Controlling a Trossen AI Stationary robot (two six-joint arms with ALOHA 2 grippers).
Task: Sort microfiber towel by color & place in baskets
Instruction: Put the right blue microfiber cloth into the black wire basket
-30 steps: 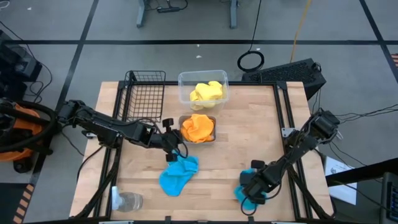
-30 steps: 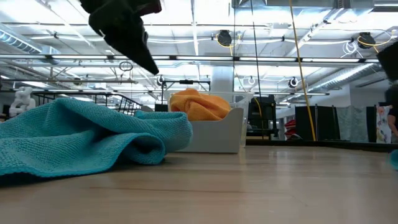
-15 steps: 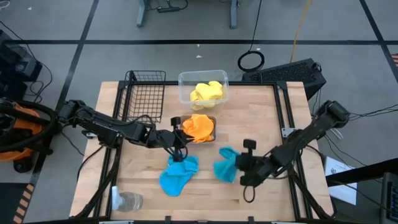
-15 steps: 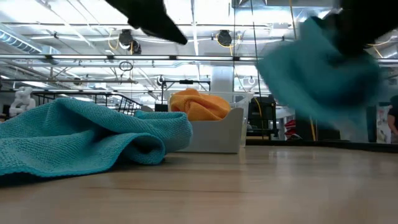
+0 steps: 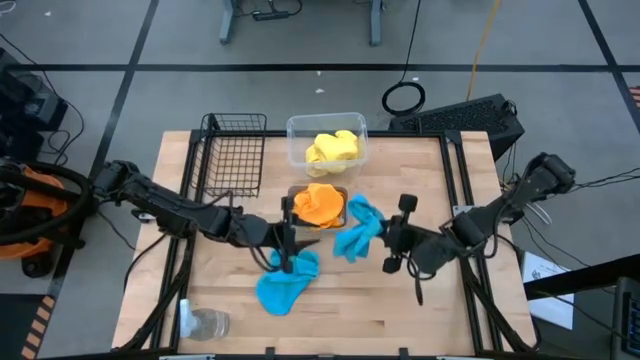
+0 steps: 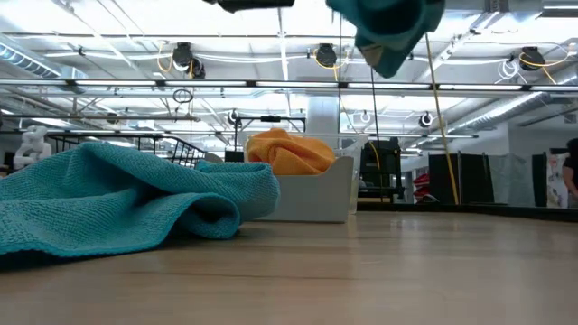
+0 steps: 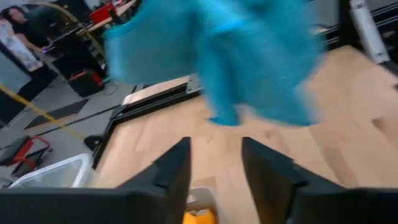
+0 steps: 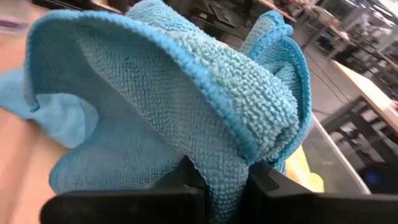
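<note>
One blue towel (image 5: 283, 281) lies crumpled on the table near the front, and fills the left of the low view (image 6: 117, 199). My left gripper (image 5: 291, 247) hovers open well above its far end, touching nothing. My right gripper (image 5: 386, 240) is shut on a second blue towel (image 5: 355, 227), carried in the air to the right of the grey tray (image 5: 341, 222). An orange towel (image 5: 318, 203) lies in that tray. The clear tub (image 5: 296, 128) behind it holds a yellow towel (image 5: 331, 149). The black wire basket (image 5: 233, 152) stands at the far left. My right gripper pinches the second blue towel between its two fingers at a bunched fold (image 8: 219, 163), several layers thick. The fingers reach level from the table's right side. The towel is lifted clear of the table; its hemmed edges (image 8: 273, 93) flop forward past the fingers, slack.
A clear plastic bottle (image 5: 206, 322) lies at the near left corner. Bare wood (image 5: 420, 180) stretches along the right half of the table and in front of the tray. People and workshop gear show in the room beyond.
My right gripper has lifted the second blue towel off the near right part of the table. It has carried the towel up, left and toward the far edge, to beside the grey tray. My left gripper has drifted slightly right and nearer, over the lying towel.
</note>
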